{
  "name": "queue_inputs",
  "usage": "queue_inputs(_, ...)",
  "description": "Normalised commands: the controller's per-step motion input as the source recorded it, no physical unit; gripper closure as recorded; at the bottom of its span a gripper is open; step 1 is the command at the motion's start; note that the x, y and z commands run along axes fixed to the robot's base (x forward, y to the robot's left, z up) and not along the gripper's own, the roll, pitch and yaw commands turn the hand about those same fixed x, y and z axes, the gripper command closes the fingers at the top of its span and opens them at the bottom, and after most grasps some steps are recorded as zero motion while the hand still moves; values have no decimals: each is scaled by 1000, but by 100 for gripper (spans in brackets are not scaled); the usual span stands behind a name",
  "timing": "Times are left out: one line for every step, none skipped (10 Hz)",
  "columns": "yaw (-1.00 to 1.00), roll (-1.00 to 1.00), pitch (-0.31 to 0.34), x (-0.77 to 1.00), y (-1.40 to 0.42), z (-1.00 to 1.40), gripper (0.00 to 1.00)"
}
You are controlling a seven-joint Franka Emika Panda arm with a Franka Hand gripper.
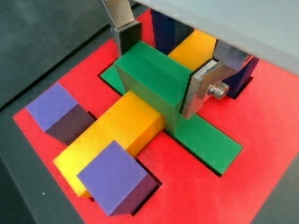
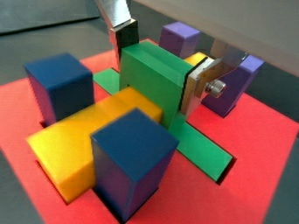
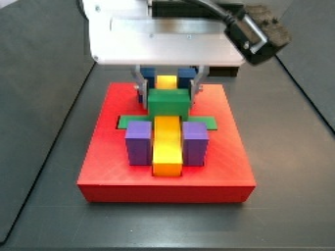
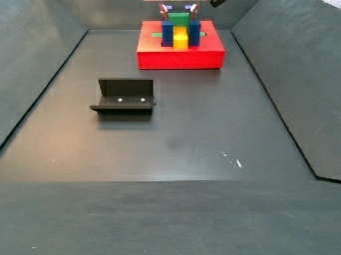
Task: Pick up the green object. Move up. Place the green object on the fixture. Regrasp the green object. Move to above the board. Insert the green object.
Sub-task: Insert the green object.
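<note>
green object (image 1: 158, 87) sits down in the board's (image 1: 47, 179) recess, gripper (image 1: 163, 61) fingers clasping its upright; fixture (image 4: 123, 97) is empty, so only letting go seems left.

Even, bright overhead light, soft shadows, slightly blurry low-resolution wrist views around the tool (image 1: 163, 66).
</note>
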Motion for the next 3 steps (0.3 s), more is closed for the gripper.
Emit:
queue_inputs(-49, 21, 81, 74, 0, -120, 100)
queue_inputs(0, 10, 0, 0, 0, 0, 100)
queue_inputs(0, 49, 0, 0, 0, 0, 100)
